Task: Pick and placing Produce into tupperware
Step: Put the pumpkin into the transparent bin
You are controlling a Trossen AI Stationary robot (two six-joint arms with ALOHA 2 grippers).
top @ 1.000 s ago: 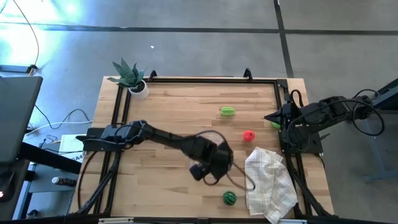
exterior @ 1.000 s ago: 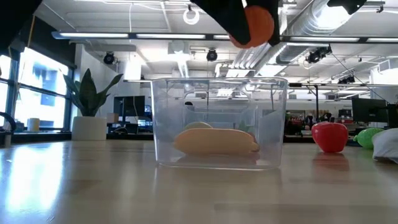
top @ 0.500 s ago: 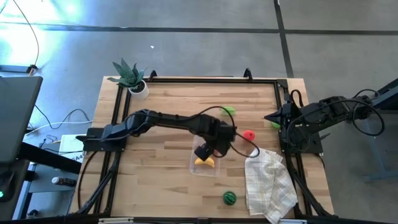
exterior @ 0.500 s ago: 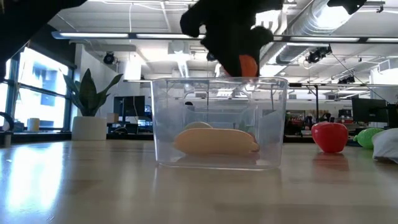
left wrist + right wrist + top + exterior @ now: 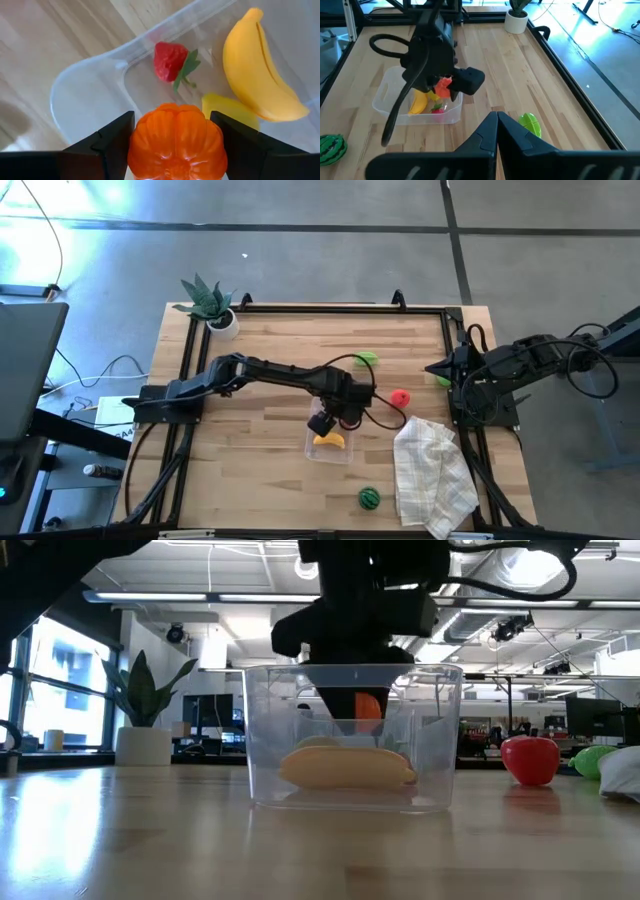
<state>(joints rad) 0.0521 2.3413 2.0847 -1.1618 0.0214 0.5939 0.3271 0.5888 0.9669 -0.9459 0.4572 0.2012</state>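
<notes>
On wooden table (image 5: 260, 350) under bright office ceiling lights (image 5: 200, 597), left claw (image 5: 175, 145) gripping orange pumpkin (image 5: 176, 140) over tupperware (image 5: 350, 735)

grey concrete floor (image 5: 330, 250), bright windows (image 5: 60, 680), strip ceiling lights (image 5: 200, 600) beyond.

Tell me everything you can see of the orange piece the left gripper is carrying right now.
The orange piece is a glossy plastic-looking toy, round with vertical ribs like a small pumpkin or peeled orange. It sits between the two dark fingers of the left gripper, which press on its sides. It hangs just inside the rim of the clear tub, above the banana, the strawberry and a yellow piece on the tub's floor, touching none of them as far as the views show.
</notes>
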